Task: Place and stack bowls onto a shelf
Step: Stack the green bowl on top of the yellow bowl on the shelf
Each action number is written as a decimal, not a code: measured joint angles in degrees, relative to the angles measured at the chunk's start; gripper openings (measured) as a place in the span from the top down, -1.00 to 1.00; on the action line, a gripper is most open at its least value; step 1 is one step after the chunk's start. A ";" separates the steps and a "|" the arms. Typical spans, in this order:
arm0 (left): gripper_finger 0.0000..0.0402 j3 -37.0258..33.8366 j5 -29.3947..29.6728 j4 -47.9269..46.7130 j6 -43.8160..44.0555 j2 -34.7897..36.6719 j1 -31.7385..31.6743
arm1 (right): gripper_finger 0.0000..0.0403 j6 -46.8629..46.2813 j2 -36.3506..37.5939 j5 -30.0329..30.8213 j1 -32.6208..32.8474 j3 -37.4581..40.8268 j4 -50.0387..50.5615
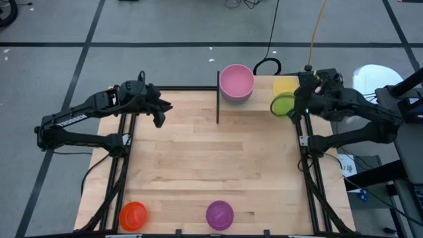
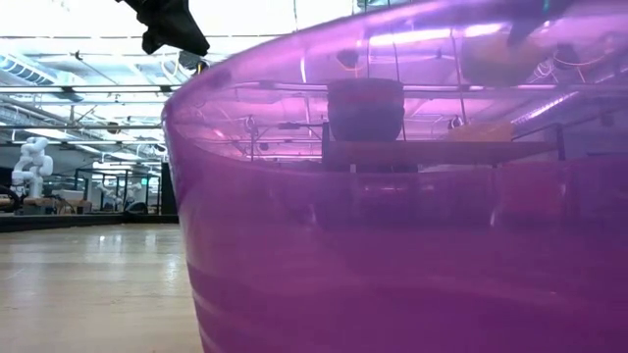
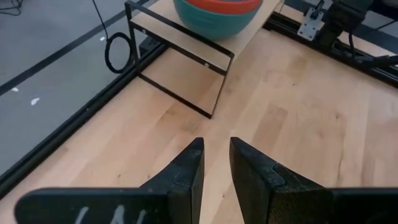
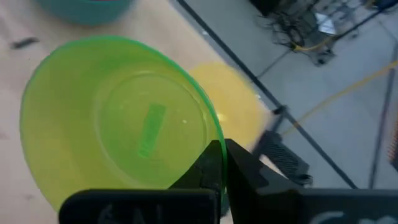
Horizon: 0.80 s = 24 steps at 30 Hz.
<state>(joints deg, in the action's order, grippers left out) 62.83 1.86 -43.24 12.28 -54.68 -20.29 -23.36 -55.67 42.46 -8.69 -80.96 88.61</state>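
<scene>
The shelf (image 1: 261, 99) stands at the table's far edge, and a stack of bowls topped by the pink bowl (image 1: 236, 82) sits on its left part. In the left wrist view the stack (image 3: 216, 17) shows teal and red. The yellow bowl (image 1: 286, 85) rests on the shelf's right part. My right gripper (image 1: 295, 109) is shut on the green bowl (image 1: 282, 104), just in front of the yellow one. My left gripper (image 1: 159, 114) hovers left of the shelf, narrowly open and holding nothing. The orange bowl (image 1: 132, 215) and the purple bowl (image 1: 219, 215) sit at the near edge. My right gripper holds the green bowl by its rim (image 4: 213, 138), on the side toward the table's right edge, pinched between the two fingers (image 4: 208, 167). The fingers come from the right. The bowl is tilted over the shelf beside the yellow bowl (image 4: 231, 99); whether it touches the board cannot be told.
The purple bowl (image 2: 412, 226) fills most of the low view, close to that camera. The shelf's black posts (image 3: 214, 87) stand at its left end. Bare wood lies across the middle of the table (image 1: 211, 165). Black frame rails run along both table sides.
</scene>
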 joint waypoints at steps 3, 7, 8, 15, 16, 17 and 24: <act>0.60 0.00 0.25 0.05 0.31 0.00 0.00 | 1.00 6.90 0.05 -0.06 -6.02 0.01 -4.72; 0.60 0.00 0.92 0.13 0.92 0.00 0.00 | 1.00 17.93 -0.30 -0.82 -13.61 -0.01 -15.67; 0.60 0.00 1.14 0.13 1.12 0.00 0.00 | 1.00 20.68 -0.46 -1.37 -15.74 0.01 -18.72; 0.60 0.00 1.21 0.17 2.03 0.00 0.00 | 1.00 30.42 -2.34 -13.33 -30.39 0.01 -33.86; 0.60 0.00 1.21 0.17 2.07 0.00 0.00 | 1.00 30.54 -2.73 -15.46 -32.33 0.01 -35.04; 0.60 0.00 1.21 0.18 2.27 0.00 0.00 | 1.00 30.76 -3.21 -17.67 -34.14 0.01 -35.93; 0.60 0.00 1.21 0.20 2.99 0.00 0.00 | 1.00 31.57 -5.92 -29.37 -43.66 0.01 -43.20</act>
<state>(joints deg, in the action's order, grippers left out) 62.83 3.07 -43.05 15.26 -54.68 -20.29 8.21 -61.59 13.10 -52.36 -80.95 45.40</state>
